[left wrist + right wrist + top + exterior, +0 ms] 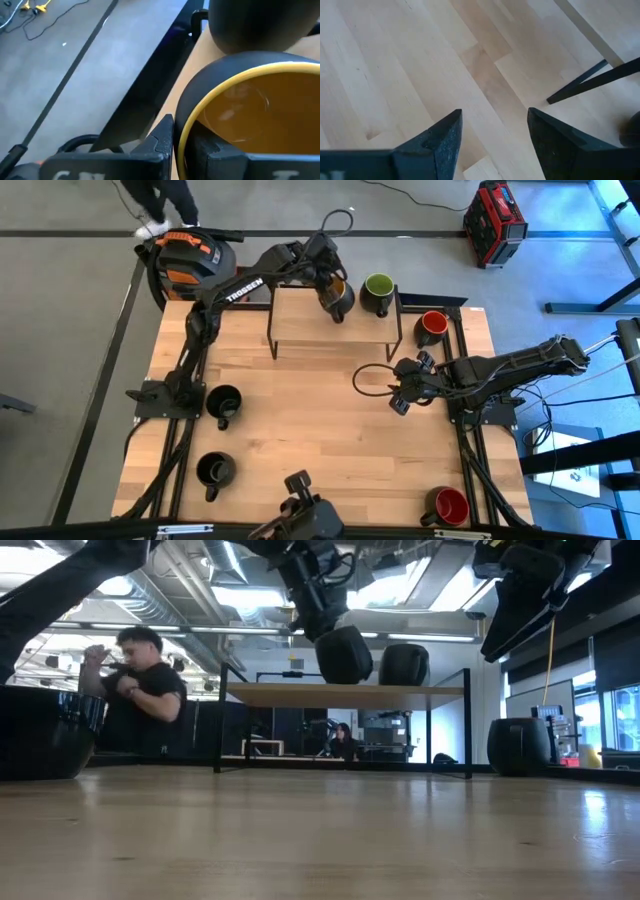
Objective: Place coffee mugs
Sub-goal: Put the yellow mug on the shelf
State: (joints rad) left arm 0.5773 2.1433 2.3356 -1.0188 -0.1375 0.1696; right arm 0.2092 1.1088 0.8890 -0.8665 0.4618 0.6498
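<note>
The left gripper (332, 292) pinches the rim of a yellow-orange-lined mug (337, 296), one finger (160, 140) outside the black wall and the other inside against the glossy lining, as the left wrist view shows. In the low view that mug (345, 654) hangs tilted, its base just above the top of the small wooden shelf (345, 695), and whether it touches the board cannot be told. Just beside it, a green-lined mug (377, 292) stands upright on the same shelf (300, 320), which rises on thin black legs at the far edge of the table (300, 430).

The right gripper (402, 392) hangs over bare wood near the table's right side, its two dark fingers (440, 137) partly open and holding nothing; one black shelf leg (592, 80) crosses the planks ahead of them.

Four more mugs sit on the tabletop. A red-lined mug (431, 327) stands just off the shelf's right end, and a second red-lined mug (448, 505) sits at the near right corner. Two black-lined mugs are on the left side, one (224, 402) beside the left arm's base and the other (214, 471) nearer the front edge.

Beyond the table, a person (140, 690) in a dark shirt stands in the room with hands raised to the chest. An orange and black vacuum (190, 258) rests on the floor by the far left corner, and a red case (495, 222) lies on the floor to the far right.
</note>
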